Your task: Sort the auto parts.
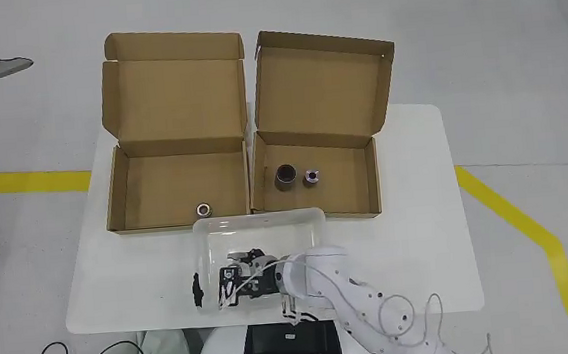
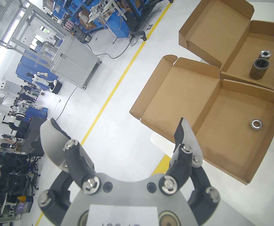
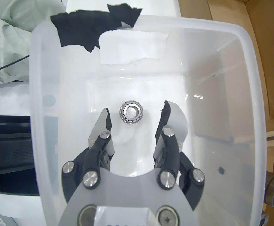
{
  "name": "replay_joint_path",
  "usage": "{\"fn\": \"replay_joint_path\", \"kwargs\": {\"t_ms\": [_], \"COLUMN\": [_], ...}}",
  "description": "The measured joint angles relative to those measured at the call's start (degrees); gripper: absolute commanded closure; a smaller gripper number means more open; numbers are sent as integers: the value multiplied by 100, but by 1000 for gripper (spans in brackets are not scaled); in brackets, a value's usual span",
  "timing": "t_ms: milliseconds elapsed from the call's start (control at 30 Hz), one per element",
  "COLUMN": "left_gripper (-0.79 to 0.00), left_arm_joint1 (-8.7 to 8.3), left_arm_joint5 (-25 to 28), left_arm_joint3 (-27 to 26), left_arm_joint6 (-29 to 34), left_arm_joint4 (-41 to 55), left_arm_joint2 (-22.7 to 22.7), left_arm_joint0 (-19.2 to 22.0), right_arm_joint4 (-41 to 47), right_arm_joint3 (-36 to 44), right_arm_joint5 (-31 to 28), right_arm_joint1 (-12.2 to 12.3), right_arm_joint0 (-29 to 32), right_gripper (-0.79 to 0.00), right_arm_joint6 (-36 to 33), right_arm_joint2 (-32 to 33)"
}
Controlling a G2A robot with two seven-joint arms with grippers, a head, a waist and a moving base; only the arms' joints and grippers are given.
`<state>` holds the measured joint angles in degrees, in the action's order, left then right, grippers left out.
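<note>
Bearing (image 3: pixel 131 112) lies in clear bin (image 3: pixel 246 64), between our right hand's (image 3: pixel 136 108) parted fingers, untouched | from above we find the hand covers it | left hand (image 2: pixel 116 123) spread apart off the table (image 1: pixel 418 217), beside left box (image 2: pixel 224 132) holding one ring (image 2: pixel 256 124) | right box (image 2: pixel 239 32) cut off at edge

Honestly, nothing legible here. There's a white sticker (image 2: pixel 123 215) on the base of the left gripper (image 2: pixel 116 126) with the tops of a few dark characters showing. The frame edge cuts them off, so I can't make them out.
</note>
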<state>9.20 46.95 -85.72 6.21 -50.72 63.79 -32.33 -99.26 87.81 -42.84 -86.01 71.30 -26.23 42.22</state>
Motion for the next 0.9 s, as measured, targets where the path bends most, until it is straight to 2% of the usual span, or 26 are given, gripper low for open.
{"fn": "replay_joint_path", "kwargs": {"t_ms": [500,667,900], "left_gripper": [-785,-785,-785], "left_arm_joint1": [0,0,0], "left_arm_joint5": [0,0,0], "left_arm_joint3": [0,0,0], "left_arm_joint6": [0,0,0], "left_arm_joint4": [0,0,0], "left_arm_joint2": [0,0,0], "left_arm_joint0": [0,0,0], "right_arm_joint4": [94,136,34], "right_arm_joint3": [-514,-654,-688], "right_arm_joint5": [223,329,586], "right_arm_joint1": [-120,-154,-151], "right_arm_joint0": [-424,-528,-559], "right_gripper": [-372,-308,-283], "right_arm_joint6": [-103,-177,-126], "right_arm_joint2": [-443,-522,-540]}}
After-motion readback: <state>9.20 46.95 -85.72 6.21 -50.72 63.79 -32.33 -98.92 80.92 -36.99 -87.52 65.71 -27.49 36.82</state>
